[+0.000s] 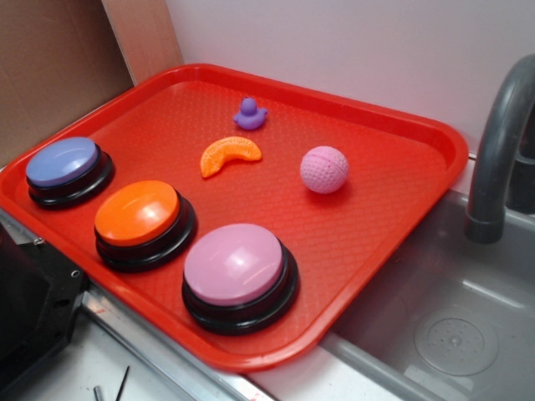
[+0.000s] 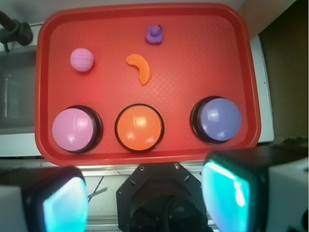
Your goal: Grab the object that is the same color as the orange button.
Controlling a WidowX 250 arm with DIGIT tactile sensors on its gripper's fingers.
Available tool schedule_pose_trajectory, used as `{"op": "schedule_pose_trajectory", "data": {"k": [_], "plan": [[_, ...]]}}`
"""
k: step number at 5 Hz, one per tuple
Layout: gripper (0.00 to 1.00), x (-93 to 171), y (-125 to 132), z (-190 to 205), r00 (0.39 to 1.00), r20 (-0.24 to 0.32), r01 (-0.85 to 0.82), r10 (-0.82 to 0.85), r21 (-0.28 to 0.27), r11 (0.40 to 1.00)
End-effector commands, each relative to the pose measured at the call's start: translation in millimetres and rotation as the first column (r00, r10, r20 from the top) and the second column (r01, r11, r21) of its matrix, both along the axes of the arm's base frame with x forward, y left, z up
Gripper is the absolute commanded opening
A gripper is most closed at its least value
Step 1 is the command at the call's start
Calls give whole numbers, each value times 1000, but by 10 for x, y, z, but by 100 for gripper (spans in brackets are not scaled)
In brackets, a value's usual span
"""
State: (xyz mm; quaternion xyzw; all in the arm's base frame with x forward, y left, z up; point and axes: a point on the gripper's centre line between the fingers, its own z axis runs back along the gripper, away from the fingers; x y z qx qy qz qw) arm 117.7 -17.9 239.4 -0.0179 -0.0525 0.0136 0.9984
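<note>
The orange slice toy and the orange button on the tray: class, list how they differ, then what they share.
Shape: the orange slice toy is a ridged crescent lying flat; the orange button is a smooth round dome.
Size: the toy is much smaller than the button.
Make-up: the toy is all orange; the button sits on a black base.
Shared: both are orange and rest on the red tray.

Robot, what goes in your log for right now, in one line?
phase: before reach | target: orange slice untouched on tray, between duck and orange button | gripper: open, above tray's near edge
</note>
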Motion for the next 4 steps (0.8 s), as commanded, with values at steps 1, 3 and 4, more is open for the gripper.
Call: {"op": "schedule_pose_trajectory", "data": {"k": [1, 3, 4], "plan": [[100, 291, 71, -226, 992, 111, 53, -51, -10, 999], [100, 707, 110, -642, 988, 117, 97, -98, 13, 995], [100, 973, 141, -904, 988, 112, 106, -110, 39, 994]]}}
